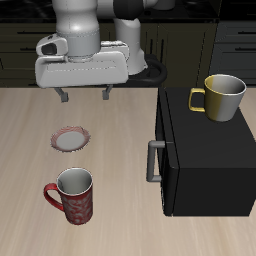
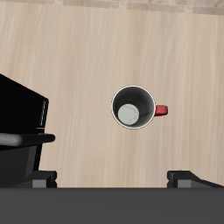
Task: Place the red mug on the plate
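Near the front edge of the pale wooden tabletop (image 1: 120, 150) stands the dark red speckled mug with a loop handle and pale grey inside (image 1: 74, 194). It stands upright with its mouth facing up. Just behind it, a little farther back, lies the small round white plate with the reddish-brown rim (image 1: 69, 139). The two are near each other but not touching.

My tool (image 1: 84, 97) hangs in the air above the tabletop, behind the plate. Its two fingers (image 1: 62, 97) are spread wide apart and they hold nothing. From my own view I look almost straight down into the mug (image 2: 136, 108), with its red handle poking out to one side.

I think the mug is hard and stiff, like baked clay, so it will not squash when I pinch it. It looks smooth, so it may slip if I squeeze too softly. It could also tip over if I bump it from the side. It looks light enough for me to lift.

I think a good place to take hold is the rim, with one finger inside the mug and one outside, on the side away from the handle. I would come straight down for that.

A big black box with a grey handle (image 1: 206, 150) sits on the tabletop beside all this, with a yellow mug (image 1: 220, 96) on top. I leave those alone.
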Motion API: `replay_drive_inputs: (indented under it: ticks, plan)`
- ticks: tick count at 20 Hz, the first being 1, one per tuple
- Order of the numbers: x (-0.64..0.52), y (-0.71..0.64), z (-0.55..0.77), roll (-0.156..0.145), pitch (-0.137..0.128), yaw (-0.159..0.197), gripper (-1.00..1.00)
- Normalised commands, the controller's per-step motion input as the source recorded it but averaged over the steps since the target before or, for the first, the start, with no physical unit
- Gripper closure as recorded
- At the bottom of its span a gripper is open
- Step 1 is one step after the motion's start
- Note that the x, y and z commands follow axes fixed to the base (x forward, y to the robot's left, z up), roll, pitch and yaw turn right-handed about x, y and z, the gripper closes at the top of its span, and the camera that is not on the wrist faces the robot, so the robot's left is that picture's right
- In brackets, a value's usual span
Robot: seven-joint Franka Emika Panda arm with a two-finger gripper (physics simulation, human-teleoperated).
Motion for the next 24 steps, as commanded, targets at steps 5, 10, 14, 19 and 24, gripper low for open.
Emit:
replay_drive_inputs:
  ticks: [5, 10, 14, 19, 24]
  plan:
    - [0.15, 0.15, 0.02, 0.013, -0.022, -0.011, -1.00]
    - [0.19, 0.15, -0.13, -0.023, 0.010, -0.012, -1.00]
    - [0.07, 0.12, -0.15, 0.000, -0.011, 0.012, -1.00]
    - [0.07, -0.06, -0.18, -0.003, -0.015, 0.001, -1.00]
    - [0.05, -0.08, -0.24, 0.000, 0.011, 0.009, -1.00]
